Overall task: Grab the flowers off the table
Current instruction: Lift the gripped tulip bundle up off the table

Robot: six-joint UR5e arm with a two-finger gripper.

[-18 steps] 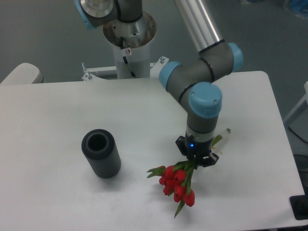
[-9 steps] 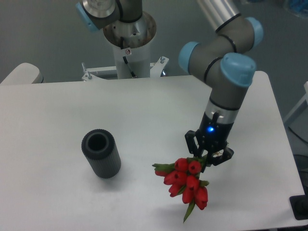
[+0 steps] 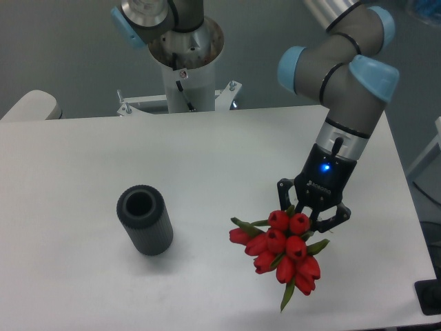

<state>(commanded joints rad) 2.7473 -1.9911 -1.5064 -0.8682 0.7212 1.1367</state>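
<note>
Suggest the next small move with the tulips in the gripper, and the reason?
Probably keep the gripper shut and raise it a little further, straight up. It is clamped on the stems of the flowers, whose red heads hang below it and look well clear of the table. The dark cylinder stands well off to the side, so nothing blocks a vertical lift.

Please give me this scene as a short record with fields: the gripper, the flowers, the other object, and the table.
gripper: shut on the flowers, pointing down over the table's right part
flowers: red tulips, held by the stems, blooms hanging below the gripper
cylinder: dark grey, ribbed, open top, standing on the table to the left, apart from the flowers
table: white, flat
</note>
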